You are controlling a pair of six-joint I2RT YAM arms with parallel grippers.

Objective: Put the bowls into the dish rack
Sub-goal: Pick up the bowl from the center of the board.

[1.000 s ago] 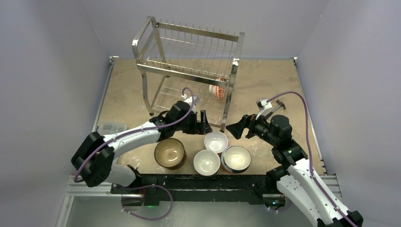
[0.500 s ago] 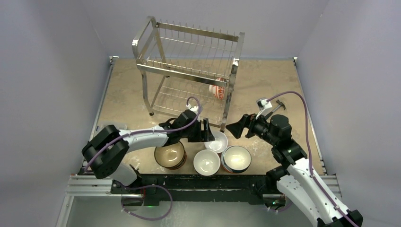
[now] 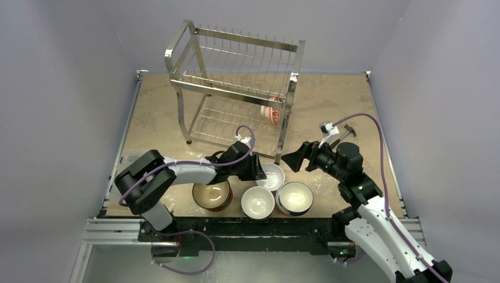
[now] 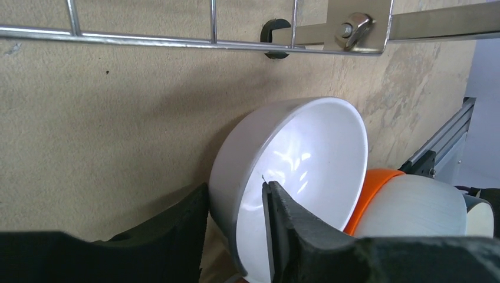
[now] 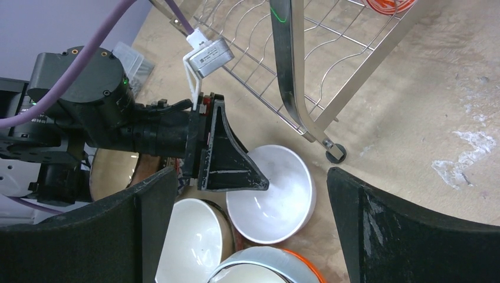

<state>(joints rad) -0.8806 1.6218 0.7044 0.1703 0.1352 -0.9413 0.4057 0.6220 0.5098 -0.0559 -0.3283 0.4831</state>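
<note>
My left gripper [image 3: 259, 168] [image 4: 236, 187] straddles the near rim of a white bowl [image 3: 273, 177] [image 4: 306, 153] [image 5: 277, 200], one finger on its outer wall and one inside, closing on it. The bowl is on the table, just in front of the chrome dish rack [image 3: 236, 65] [image 5: 283, 71]. A red-patterned bowl [image 3: 272, 113] stands in the rack's lower tier. A brown bowl stack [image 3: 211, 191], a second white bowl [image 3: 257, 201] [image 5: 188, 242] and an orange-sided bowl [image 3: 294, 197] [image 4: 377, 188] sit at the near edge. My right gripper [image 3: 295, 159] [image 5: 250, 177] is open and empty, right of the white bowl.
The rack's front leg and its foot [image 5: 335, 154] stand just behind the bowl being gripped. A small clear plastic item [image 3: 138, 158] lies at the table's left edge. Grey walls enclose the table on three sides.
My left gripper has moved right and down from beside the rack's leg onto the white bowl's rim. The bowl has shifted slightly right. The right arm has not moved.
</note>
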